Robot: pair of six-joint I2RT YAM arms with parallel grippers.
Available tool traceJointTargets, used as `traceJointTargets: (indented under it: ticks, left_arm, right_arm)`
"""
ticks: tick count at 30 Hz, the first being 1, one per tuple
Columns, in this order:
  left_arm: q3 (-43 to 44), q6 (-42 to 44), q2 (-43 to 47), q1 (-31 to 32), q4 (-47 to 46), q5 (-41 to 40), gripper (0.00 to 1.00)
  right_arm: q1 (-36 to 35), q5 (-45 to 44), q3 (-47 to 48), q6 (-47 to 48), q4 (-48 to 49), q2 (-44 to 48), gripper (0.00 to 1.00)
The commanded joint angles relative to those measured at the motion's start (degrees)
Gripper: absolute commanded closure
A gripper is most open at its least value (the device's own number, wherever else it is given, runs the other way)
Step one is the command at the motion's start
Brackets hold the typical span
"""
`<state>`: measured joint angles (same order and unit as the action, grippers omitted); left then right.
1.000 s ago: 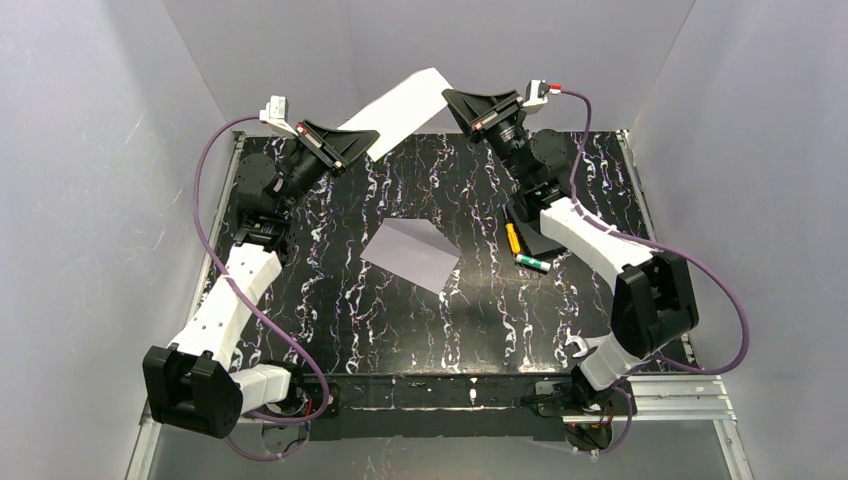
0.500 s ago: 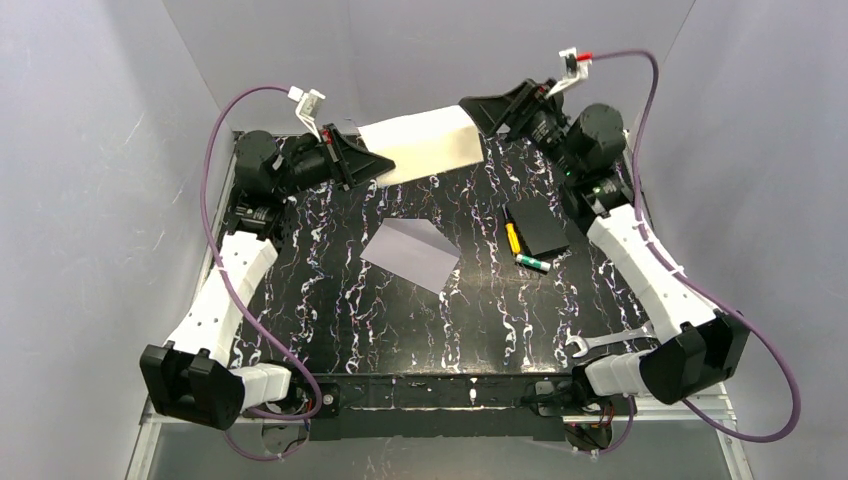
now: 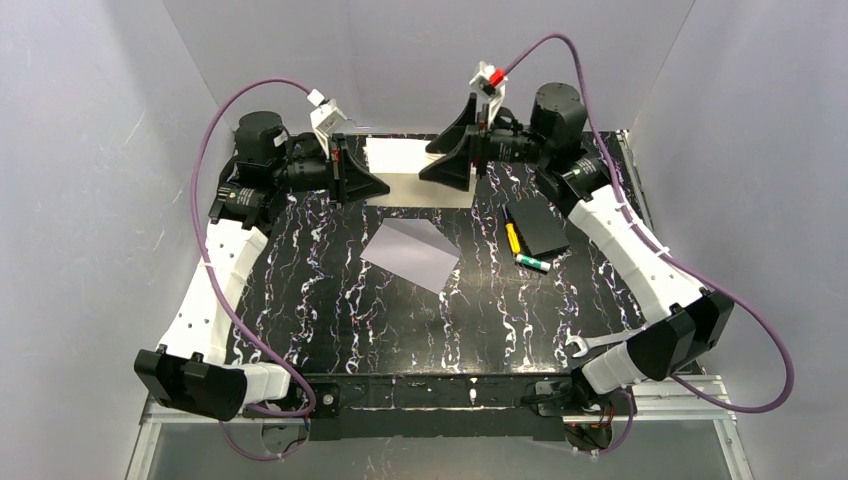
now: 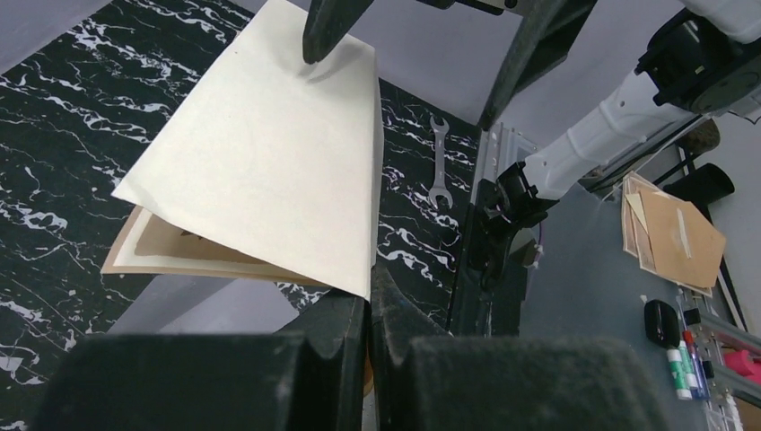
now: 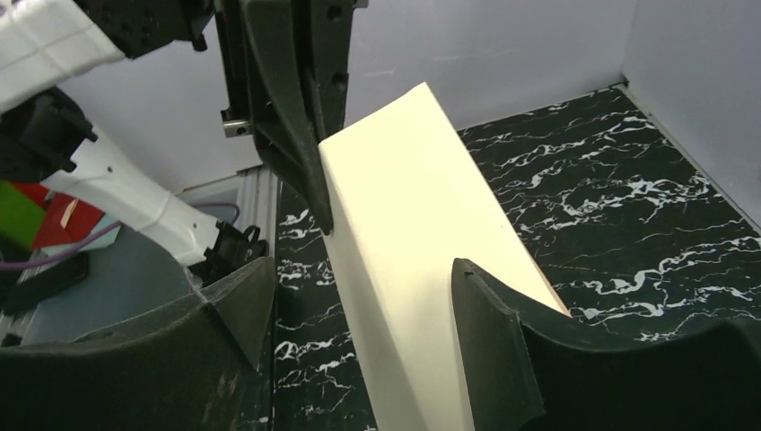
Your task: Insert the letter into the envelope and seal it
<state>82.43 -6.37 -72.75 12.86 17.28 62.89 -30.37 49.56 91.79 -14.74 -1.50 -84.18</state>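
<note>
your left gripper is clenched on one edge of the letter, holding the folded cream sheet in the air above the far side of the table. your right gripper faces it from the opposite end with its jaws spread wide, one finger on each side of the letter's free end. it is not pinching the sheet, and you cannot tell whether a fingertip grazes it. the envelope lies flat on the table below the two grippers, a little toward the arm bases. just beside it, under your right forearm, sits a black box with a yellow stick and a green-tipped cell along its edge. a wrench lies well behind your right gripper, near that arm's base.
</note>
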Motion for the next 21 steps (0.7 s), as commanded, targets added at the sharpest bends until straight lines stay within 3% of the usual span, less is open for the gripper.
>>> traceJointTargets:
  ticks: [1,6,15,21]
  left_arm:
    - [1.38,7.49,1.11,-0.12,8.00,2.80,1.00]
    - [1.94,10.14,1.30,-0.12,10.67,5.69,1.00]
    - [2.54,14.37,1.99,-0.12,13.88,8.14,1.00]
    - [3.31,17.90,1.75,-0.16,17.65,5.93,1.00]
  right_arm:
    - [-2.64,1.82,3.80,9.12,-7.53,0.89,0.18]
    - [-5.94,-0.41,7.24,18.08,-18.05,-0.51,0.15]
    - [-11.00,-8.06,12.27,29.94,-35.59,-4.23,0.18]
    - [-11.36,-9.62,12.54,31.70,-39.20,-4.87,0.34]
